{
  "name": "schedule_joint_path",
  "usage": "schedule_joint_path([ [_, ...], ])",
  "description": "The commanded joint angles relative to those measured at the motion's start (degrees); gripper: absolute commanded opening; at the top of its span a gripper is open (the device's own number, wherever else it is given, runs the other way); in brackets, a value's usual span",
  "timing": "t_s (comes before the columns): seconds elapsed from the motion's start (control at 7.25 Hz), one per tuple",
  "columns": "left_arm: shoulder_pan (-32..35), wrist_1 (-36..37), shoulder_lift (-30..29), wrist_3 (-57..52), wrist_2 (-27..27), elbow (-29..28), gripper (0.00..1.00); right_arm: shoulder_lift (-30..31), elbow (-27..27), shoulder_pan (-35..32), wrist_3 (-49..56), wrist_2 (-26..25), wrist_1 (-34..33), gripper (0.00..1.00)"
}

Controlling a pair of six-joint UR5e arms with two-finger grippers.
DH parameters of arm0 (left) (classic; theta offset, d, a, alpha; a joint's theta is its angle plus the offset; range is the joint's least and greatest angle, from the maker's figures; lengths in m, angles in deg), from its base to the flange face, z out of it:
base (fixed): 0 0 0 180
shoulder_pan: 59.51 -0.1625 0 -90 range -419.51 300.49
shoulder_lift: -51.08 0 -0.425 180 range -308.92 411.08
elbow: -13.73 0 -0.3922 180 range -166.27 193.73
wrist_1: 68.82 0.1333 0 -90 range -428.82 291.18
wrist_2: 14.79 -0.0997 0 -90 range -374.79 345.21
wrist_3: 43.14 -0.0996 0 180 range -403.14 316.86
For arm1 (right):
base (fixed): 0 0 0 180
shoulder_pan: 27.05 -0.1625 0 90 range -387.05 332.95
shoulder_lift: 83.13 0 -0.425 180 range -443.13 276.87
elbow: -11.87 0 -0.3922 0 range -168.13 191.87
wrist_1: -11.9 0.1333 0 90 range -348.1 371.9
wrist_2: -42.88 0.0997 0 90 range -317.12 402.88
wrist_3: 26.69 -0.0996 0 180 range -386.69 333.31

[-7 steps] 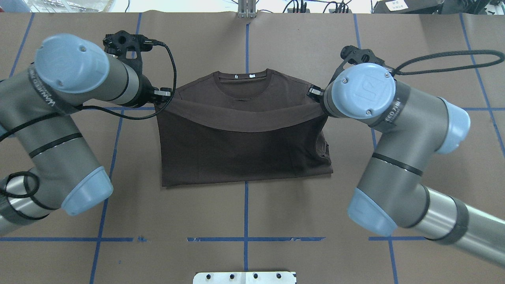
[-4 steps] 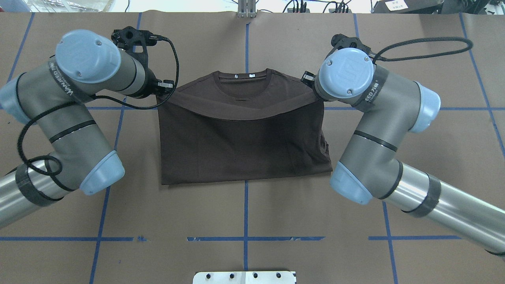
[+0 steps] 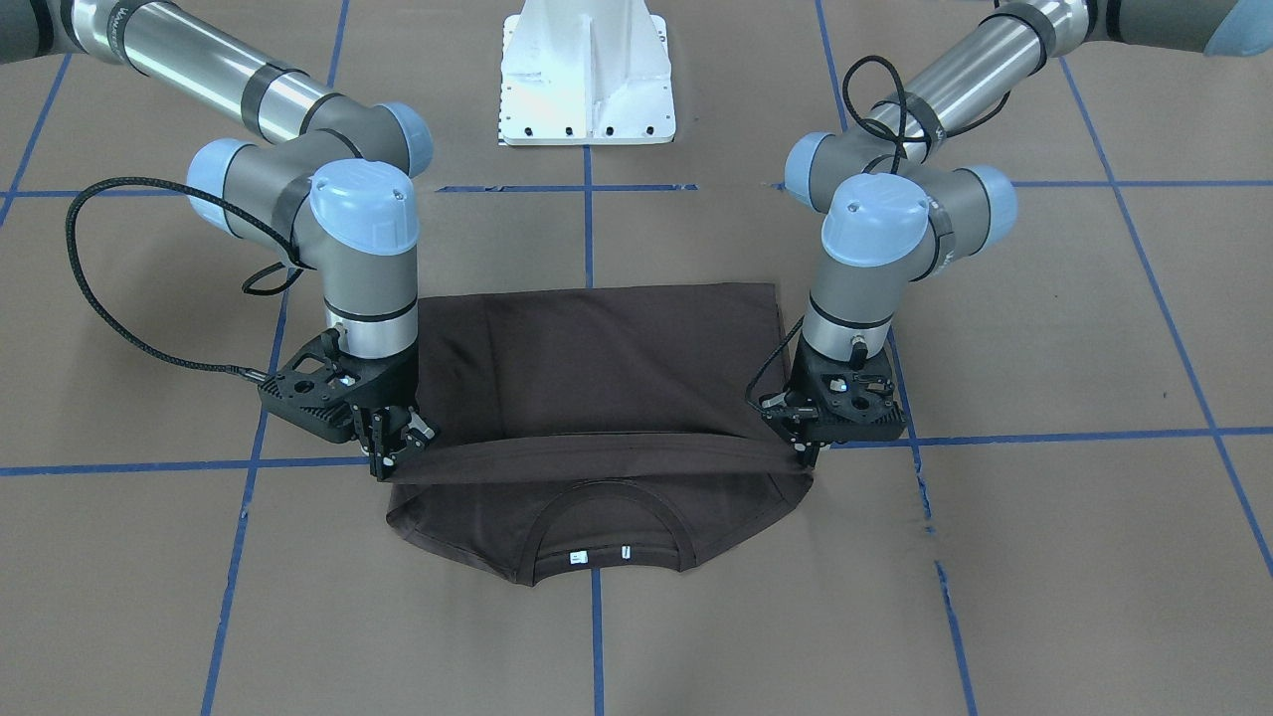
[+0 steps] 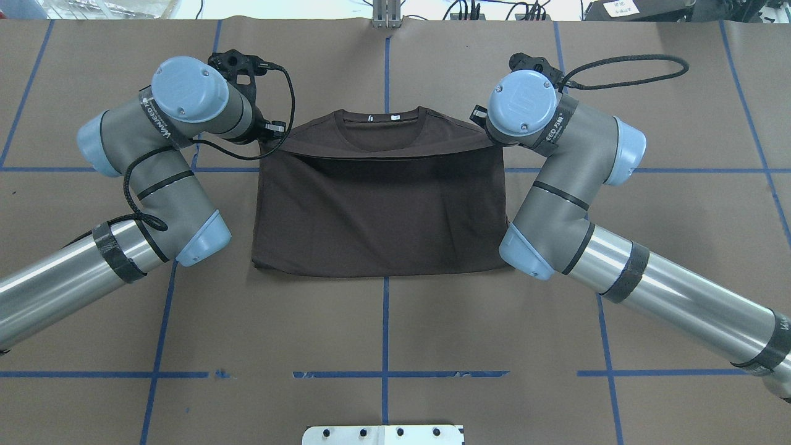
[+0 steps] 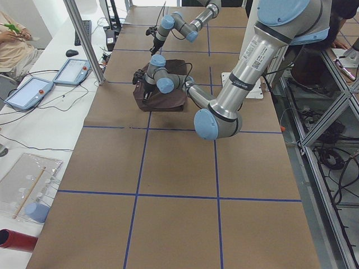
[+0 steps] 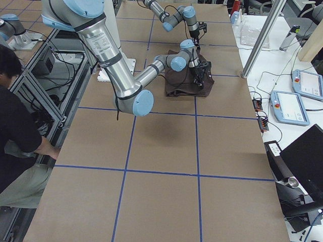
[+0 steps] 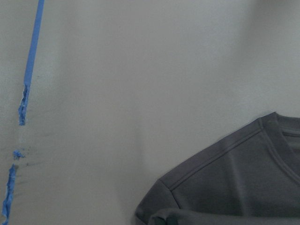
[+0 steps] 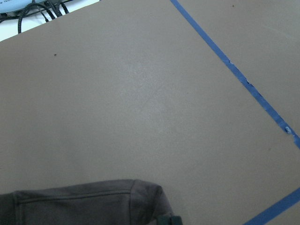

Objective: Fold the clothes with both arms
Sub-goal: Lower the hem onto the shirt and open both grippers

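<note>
The dark brown T-shirt (image 4: 383, 210) lies flat on the table, its collar (image 4: 382, 121) on the far side from the robot. Its near part is doubled over toward the collar, and the folded-over edge (image 3: 597, 449) runs taut and straight between the two grippers, just short of the collar (image 3: 607, 527). My left gripper (image 3: 801, 455) is shut on one end of that edge, beside the shoulder. My right gripper (image 3: 395, 459) is shut on the other end. The left wrist view shows a shirt shoulder (image 7: 225, 187); the right wrist view shows a shirt corner (image 8: 93, 204).
Blue tape lines (image 4: 385, 321) cross the brown paper table cover. The white robot base plate (image 3: 587, 80) sits on the robot's side. Control tablets (image 5: 28, 92) lie on a side bench. A person in black (image 6: 20, 131) sits beside the table.
Both grippers have carried the shirt edge away from the robot, toward the collar. The edge that sagged in a curve is now a straight line close under the collar.
</note>
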Motion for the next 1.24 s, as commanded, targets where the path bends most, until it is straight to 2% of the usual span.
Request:
schedule_joint_path([
  [0.0, 0.2, -0.3, 0.0, -2.0, 0.0, -0.5, 0.0, 0.0, -1.1, 0.0, 0.1, 0.0, 0.5, 0.0],
  [0.14, 0.4, -0.3, 0.0, -2.1, 0.0, -0.4, 0.0, 0.0, -1.5, 0.1, 0.1, 0.0, 1.2, 0.0],
  [0.28, 0.4, -0.3, 0.1, -2.8, 0.1, -0.4, 0.44, 0.2, -2.2, 0.1, 0.6, 0.0, 1.3, 0.8],
  [0.41, 0.8, -0.7, 0.6, -8.6, 0.3, 0.4, 0.99, -0.4, -2.2, 0.0, 5.1, 0.0, 1.5, 1.0],
  [0.55, 1.3, -1.0, 4.0, -11.7, 0.7, 5.4, 1.0, -0.3, -0.7, -1.4, 10.0, 2.8, 1.5, 1.0],
  [0.69, 1.3, -1.2, 8.3, -11.7, 0.8, 10.7, 1.0, 0.7, 1.0, -3.8, 15.1, 8.7, 1.6, 1.0],
  [0.83, 0.6, -1.3, 12.6, -10.5, 1.6, 15.2, 1.0, 2.2, 3.1, -4.3, 16.5, 9.9, 1.6, 1.0],
  [0.97, 0.0, -3.4, 17.1, -7.4, 5.6, 19.3, 1.0, 2.2, 3.4, -4.3, 16.4, 9.8, 1.6, 1.0],
  [1.1, -2.4, -7.2, 22.4, -2.2, 5.9, 23.7, 1.0, 2.3, 3.4, -4.4, 16.4, 9.7, 1.6, 1.0],
])
